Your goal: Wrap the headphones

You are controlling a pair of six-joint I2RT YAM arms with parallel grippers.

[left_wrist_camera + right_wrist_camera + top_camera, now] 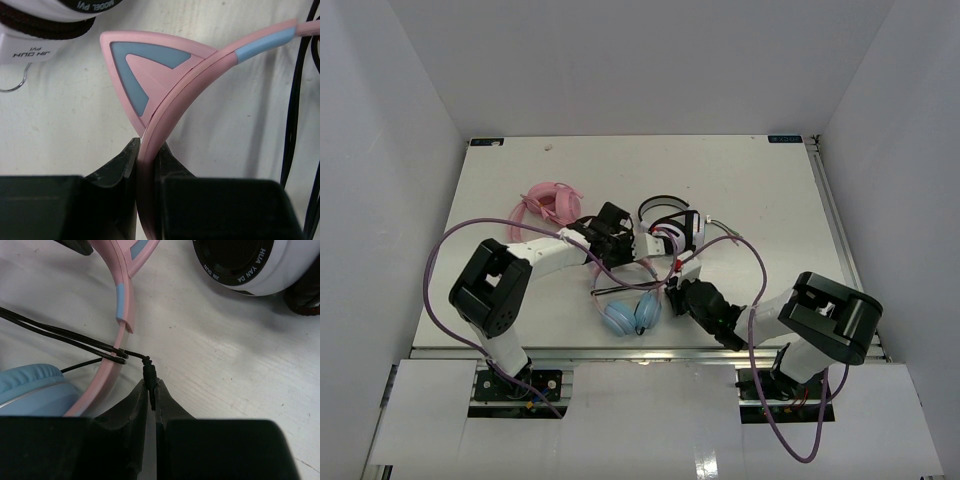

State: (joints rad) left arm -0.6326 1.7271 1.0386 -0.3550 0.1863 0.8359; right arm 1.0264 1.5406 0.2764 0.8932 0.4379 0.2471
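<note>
The headphones lie near the table's front middle, their light blue ear cups (pixel 631 316) side by side. The pink headband (pixel 195 80) carries a pink-and-blue cat ear (pixel 142 65). My left gripper (pixel 148 150) is shut on the headband just below that cat ear; it shows in the top view (pixel 638 262). My right gripper (pixel 150 385) is shut on the black cable plug (pixel 149 374), right of the cups in the top view (pixel 678 296). The thin dark cable (pixel 60 332) runs left across the headband (pixel 122 300). One blue cup (pixel 30 390) sits at lower left.
All-pink headphones (pixel 548 203) lie at the back left. White-and-black headphones (pixel 670 222) lie just behind my grippers; one cup (pixel 240 262) is close above the right gripper, and its edge and label (pixel 30 50) are near the left gripper. Purple arm cables loop over the table.
</note>
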